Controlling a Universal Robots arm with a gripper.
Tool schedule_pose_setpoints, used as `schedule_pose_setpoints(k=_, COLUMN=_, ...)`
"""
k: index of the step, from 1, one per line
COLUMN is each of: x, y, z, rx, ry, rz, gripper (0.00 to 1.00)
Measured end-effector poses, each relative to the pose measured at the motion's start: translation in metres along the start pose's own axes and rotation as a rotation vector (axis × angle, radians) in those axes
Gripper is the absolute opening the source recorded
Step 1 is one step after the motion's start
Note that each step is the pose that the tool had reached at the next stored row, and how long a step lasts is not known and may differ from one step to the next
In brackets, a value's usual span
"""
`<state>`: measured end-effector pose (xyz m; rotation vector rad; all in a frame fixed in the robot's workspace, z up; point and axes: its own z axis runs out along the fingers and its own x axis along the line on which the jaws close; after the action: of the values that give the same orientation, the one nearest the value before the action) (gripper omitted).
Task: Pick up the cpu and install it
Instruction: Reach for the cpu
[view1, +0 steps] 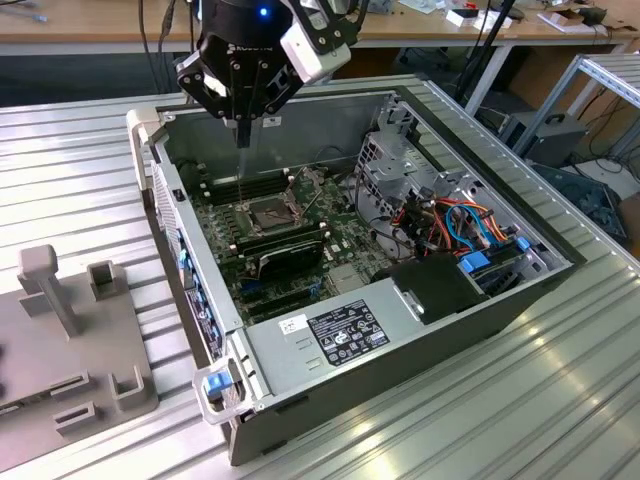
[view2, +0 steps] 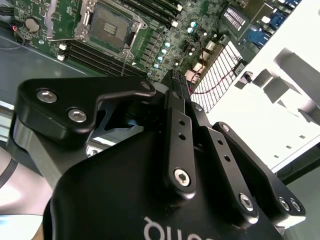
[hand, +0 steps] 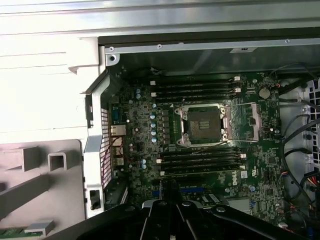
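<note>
- The tool (view1: 243, 140) hangs over the back edge of an open computer case (view1: 400, 372), which lies on a ribbed metal worktop (view1: 520, 420)
- Its fingers (view2: 176, 107) are drawn together, tapering to one narrow tip in the exterior view; in the first wrist view the tool (hand: 171, 197) also looks closed up
- I cannot tell where the cpu is, but it is not between the fingertips
- The tool's tip is above the green motherboard (hand: 140, 130), touching nothing
- The square socket (hand: 202, 125) has a dark centre, and its metal load plate (hand: 245, 122) is folded open beside it
- In the exterior view the socket (view1: 272, 212) is near the tool, lower in the case
- Black memory sticks (hand: 200, 159) lie in rows on both sides of the socket
- A grey power supply (view1: 330, 335) fills the case's near corner, with a drive cage (view1: 400, 170) and orange and blue cables (view1: 465, 225) on the exterior view's right
- A grey fixture (view1: 60, 340) stands on the worktop at the exterior view's left
</note>
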<state>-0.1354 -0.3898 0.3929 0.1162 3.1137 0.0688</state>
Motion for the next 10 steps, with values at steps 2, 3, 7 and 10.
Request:
schedule_pose_setpoints(k=2, x=0.0001, y=0.0, z=0.0, rx=-0.0001, ry=-0.0001, rz=0.0, gripper=0.11)
schedule_pose_setpoints(k=3, x=0.0001, y=0.0, z=0.0, rx=0.0, ry=0.0, rz=0.0, gripper=0.11)
schedule_pose_setpoints(k=7, x=0.0015, y=-0.0001, z=-0.0001, rx=0.0, ry=0.0, rz=0.0, gripper=0.11)
schedule_pose_setpoints(k=10, x=0.0052, y=-0.0004, z=-0.0001, rx=0.0, ry=0.0, rz=0.0, gripper=0.11)
